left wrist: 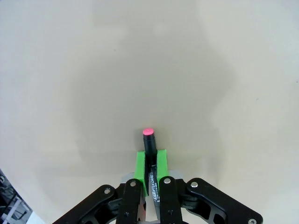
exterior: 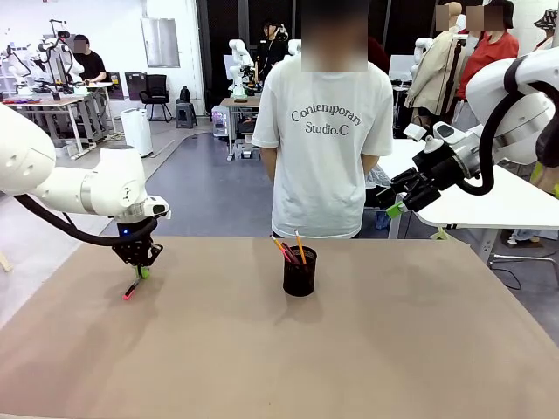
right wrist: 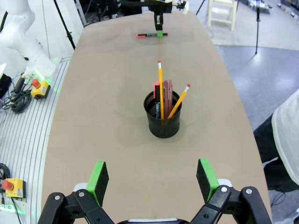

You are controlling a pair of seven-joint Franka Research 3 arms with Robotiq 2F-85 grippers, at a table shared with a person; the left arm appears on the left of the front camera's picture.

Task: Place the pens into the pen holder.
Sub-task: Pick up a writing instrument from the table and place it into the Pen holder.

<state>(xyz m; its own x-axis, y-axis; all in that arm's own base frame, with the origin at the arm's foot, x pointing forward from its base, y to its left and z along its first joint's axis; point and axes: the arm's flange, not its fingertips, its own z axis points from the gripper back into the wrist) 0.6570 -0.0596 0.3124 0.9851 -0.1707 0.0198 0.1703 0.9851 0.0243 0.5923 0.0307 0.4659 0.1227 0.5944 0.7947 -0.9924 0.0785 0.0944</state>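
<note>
A black marker with pink-red ends (exterior: 133, 290) lies on the brown table at the left. My left gripper (exterior: 142, 271) is down on it, its green pads shut on the marker (left wrist: 149, 154), whose pink end pokes out past the fingertips. The right wrist view shows the same marker (right wrist: 148, 35) far off under the left gripper (right wrist: 159, 32). The black mesh pen holder (exterior: 300, 271) stands mid-table with several pens in it: two orange-yellow pencils, a reddish-brown one and a pink-red one (right wrist: 164, 100). My right gripper (exterior: 395, 208) hangs open high at the right, higher than the holder (right wrist: 163, 121).
A person in a white T-shirt (exterior: 325, 131) stands at the table's far edge, behind the holder. The brown table top (exterior: 367, 349) is bare around the holder. A rail with emergency-stop boxes (right wrist: 37, 88) runs beside the table in the right wrist view.
</note>
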